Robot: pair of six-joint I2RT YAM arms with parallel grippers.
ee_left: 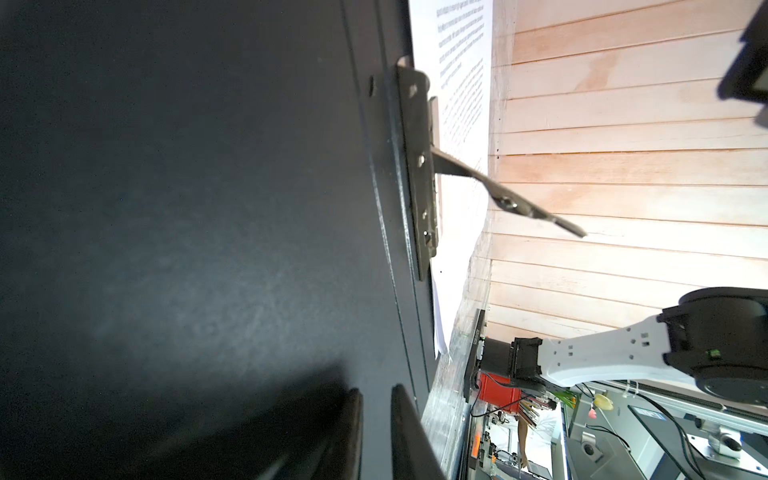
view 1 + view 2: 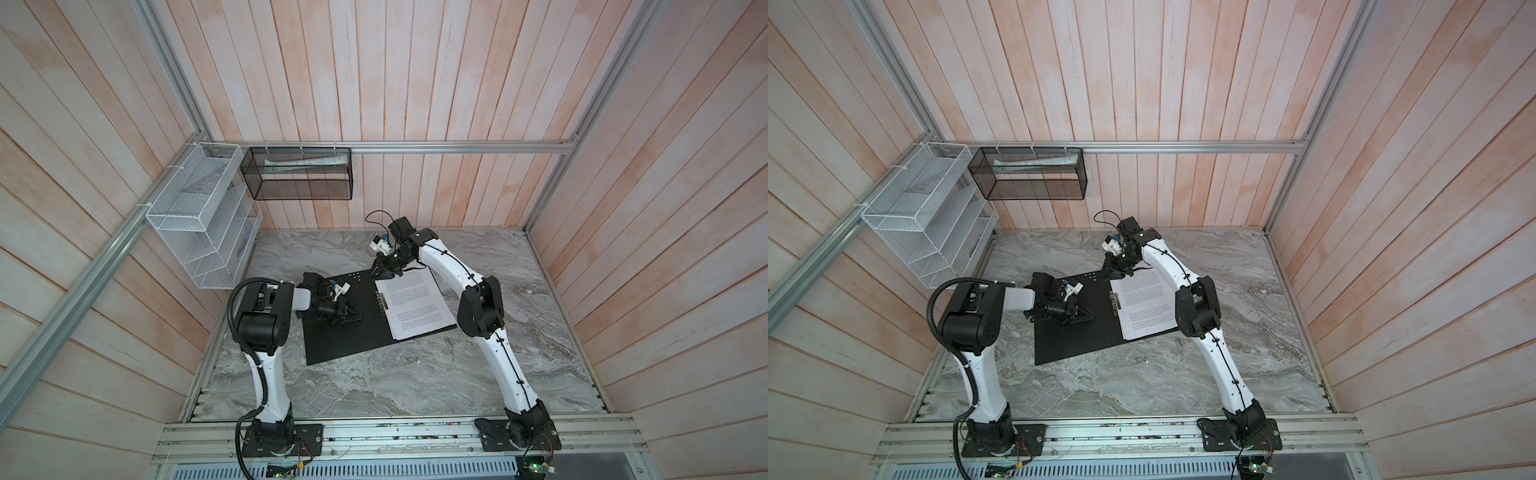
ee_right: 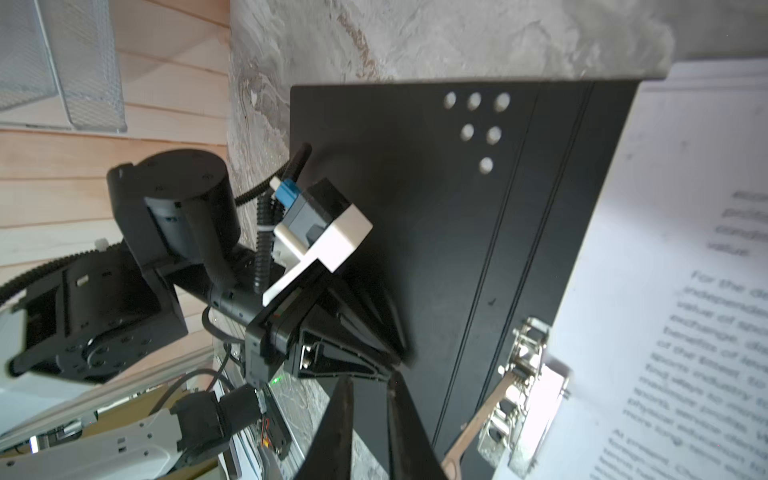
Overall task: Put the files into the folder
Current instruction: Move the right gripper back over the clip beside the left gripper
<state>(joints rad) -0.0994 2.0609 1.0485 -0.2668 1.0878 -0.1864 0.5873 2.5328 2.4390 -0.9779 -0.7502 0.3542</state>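
Note:
The folder lies open on the marble table, black inside up, in both top views. The files, white printed sheets, rest on its right half beside the metal clip, whose lever stands raised. My left gripper lies low on the bare left flap, slightly open, with only a small gap between its fingers and nothing in it. My right gripper hovers at the folder's far edge, near the spine and the sheets' far left corner, slightly open and holding nothing.
A white wire mesh organizer hangs on the left wall and a black mesh basket on the back rail. Wooden walls close in three sides. Bare marble table stretches between the folder and the arm bases.

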